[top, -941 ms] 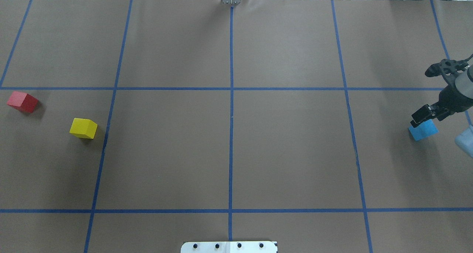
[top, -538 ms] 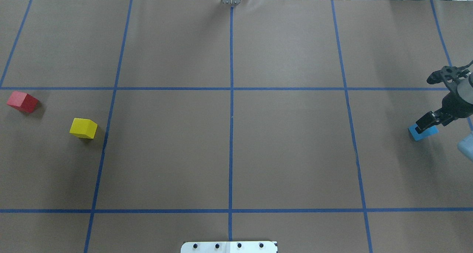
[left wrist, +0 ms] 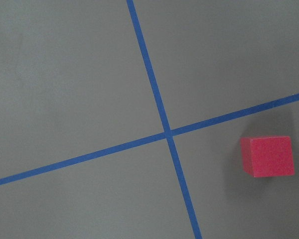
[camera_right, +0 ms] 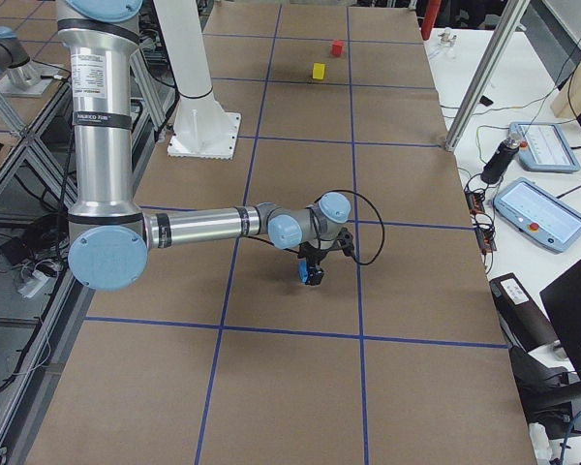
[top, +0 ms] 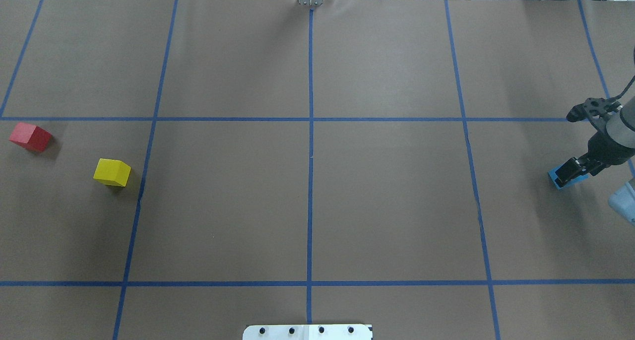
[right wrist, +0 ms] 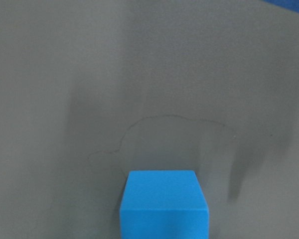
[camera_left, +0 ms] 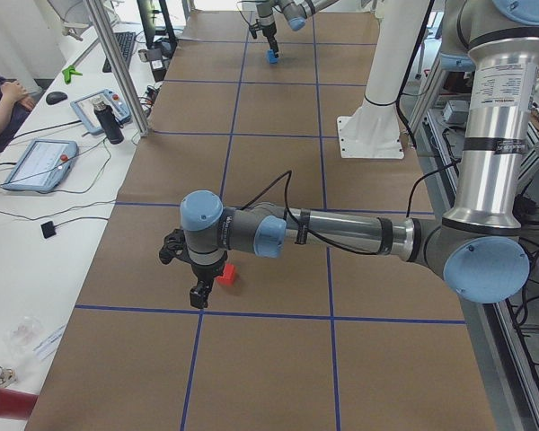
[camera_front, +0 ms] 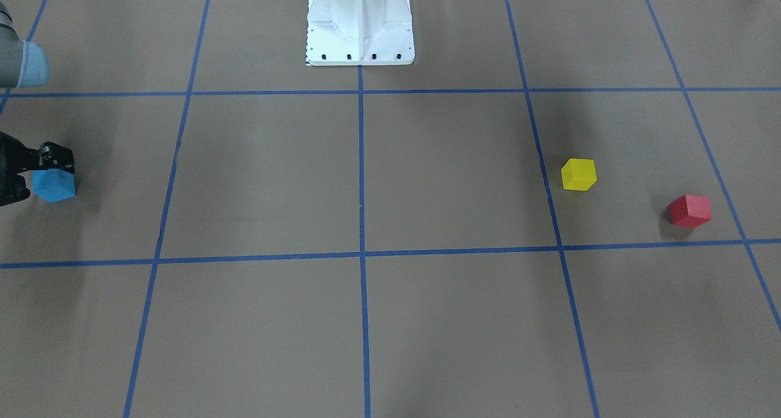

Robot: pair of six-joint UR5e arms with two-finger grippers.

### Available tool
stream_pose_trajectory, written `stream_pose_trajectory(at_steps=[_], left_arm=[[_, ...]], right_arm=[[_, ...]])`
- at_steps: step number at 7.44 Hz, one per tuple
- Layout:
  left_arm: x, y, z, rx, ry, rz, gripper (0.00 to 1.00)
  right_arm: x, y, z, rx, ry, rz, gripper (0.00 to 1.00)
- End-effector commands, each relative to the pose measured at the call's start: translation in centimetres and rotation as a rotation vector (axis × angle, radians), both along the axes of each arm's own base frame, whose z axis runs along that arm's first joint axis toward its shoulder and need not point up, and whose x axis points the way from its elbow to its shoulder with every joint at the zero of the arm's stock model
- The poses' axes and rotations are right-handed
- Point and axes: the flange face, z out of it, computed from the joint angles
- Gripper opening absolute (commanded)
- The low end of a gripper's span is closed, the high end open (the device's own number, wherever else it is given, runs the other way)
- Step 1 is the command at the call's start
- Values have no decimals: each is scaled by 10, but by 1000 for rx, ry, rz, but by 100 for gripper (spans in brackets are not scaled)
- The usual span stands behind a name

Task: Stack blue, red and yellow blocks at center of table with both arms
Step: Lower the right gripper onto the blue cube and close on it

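Right gripper [top: 571, 173], lowered within the last second onto the blue block [camera_front: 55, 186] near the desk's right edge, now straddles it with jaws apart, so a grasp appears imminent; red block [top: 31, 137] and yellow block [top: 112, 172] wait near the left edge.

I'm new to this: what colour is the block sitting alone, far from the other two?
The block is bright blue, clearest in the right wrist-mounted view.
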Motion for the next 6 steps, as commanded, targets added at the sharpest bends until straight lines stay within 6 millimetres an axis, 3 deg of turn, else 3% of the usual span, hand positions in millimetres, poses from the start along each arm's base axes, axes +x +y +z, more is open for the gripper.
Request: stream_pose_trajectory(at_steps=[1,2,3,4,6], left_arm=[[0,0,1,-3,-1,0,100],[0,0,1,-1,0,0,100],[0,0,1,-2,-1,1,100],[0,0,2,-4,-1,0,100],[0,0,1,-1,0,0,100]], right_arm=[[-6,1,7,-13,7,-9,53],[-7,0,5,10,-5,-13,15],[-9,-3,0,48,-33,-14,0],[-11,-7,-12,66,-51,-15,0],[-9,-36,-57,80,-127,17,0]])
